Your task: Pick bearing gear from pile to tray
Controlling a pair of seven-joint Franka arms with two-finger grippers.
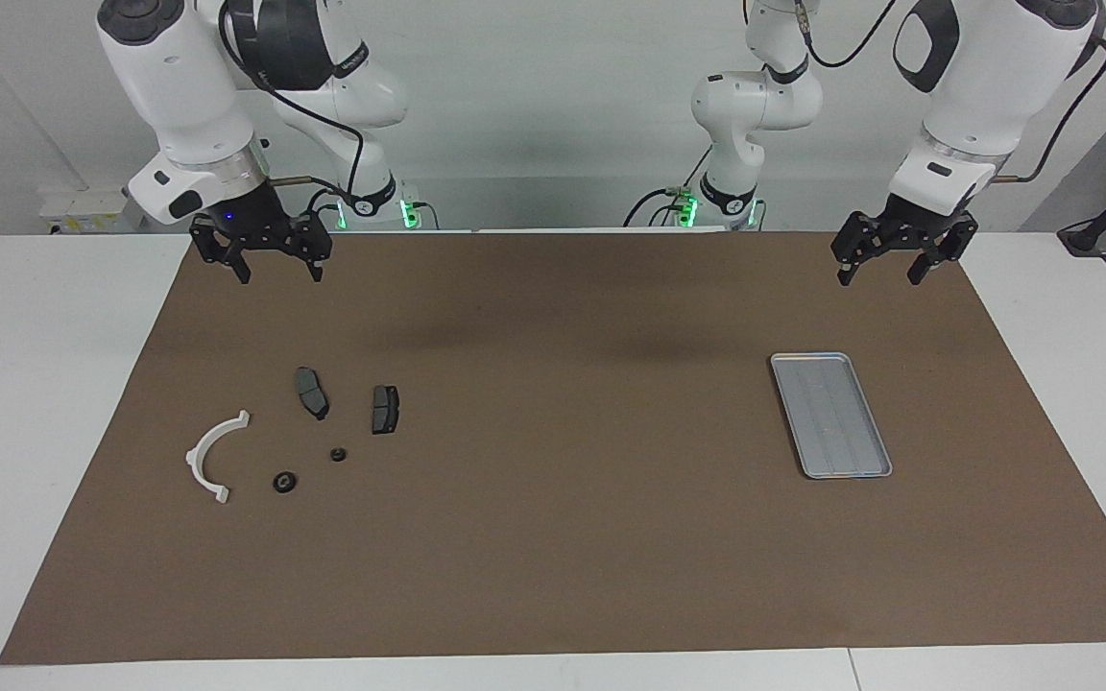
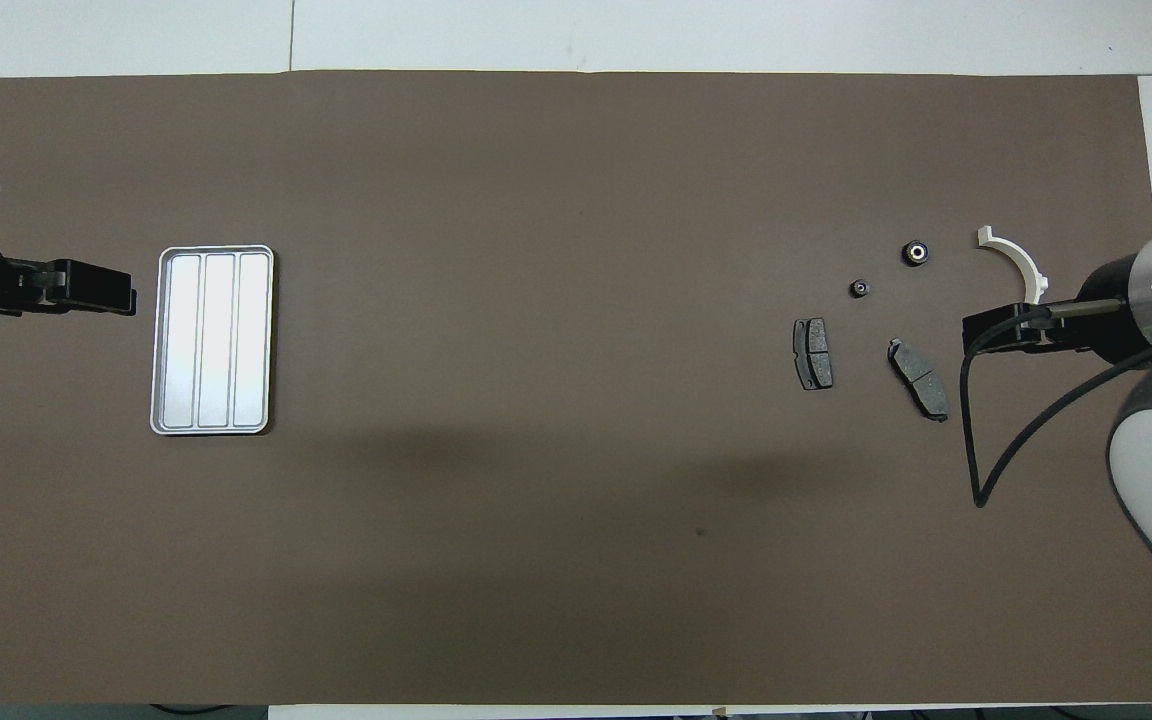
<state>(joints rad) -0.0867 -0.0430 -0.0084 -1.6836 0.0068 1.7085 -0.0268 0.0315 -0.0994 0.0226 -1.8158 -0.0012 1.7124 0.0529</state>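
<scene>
- Right gripper (image 1: pixel 278 272) hangs in the air with its fingers spread wide and nothing between them, over the brown mat (image 1: pixel 563 537) about midway between its front and back edges, toward the right arm's end of the table.
- Below it on the mat lies the pile, a loose scatter of parts, none touching another and none touched by a gripper.
- Two small black round pieces sit farthest from the robots: the larger bearing gear (image 1: pixel 284 482) with a pale centre, and a smaller round piece (image 1: pixel 337 454) just beside it, slightly nearer to the robots.
- A white curved plastic arc (image 1: pixel 210 457) lies beside them, closest to the right arm's end of the table.
- Two dark grey brake pads (image 1: pixel 312 392) (image 1: pixel 385 409) lie nearer to the robots than the round pieces.
- The silver-grey ridged tray (image 1: pixel 831 414) rests flat on the mat well apart from the pile, toward the left arm's end, with nothing in it.
- Left gripper (image 1: pixel 882 269) waits in the air over the left arm's end of the mat, fingers wide apart and holding nothing.
</scene>
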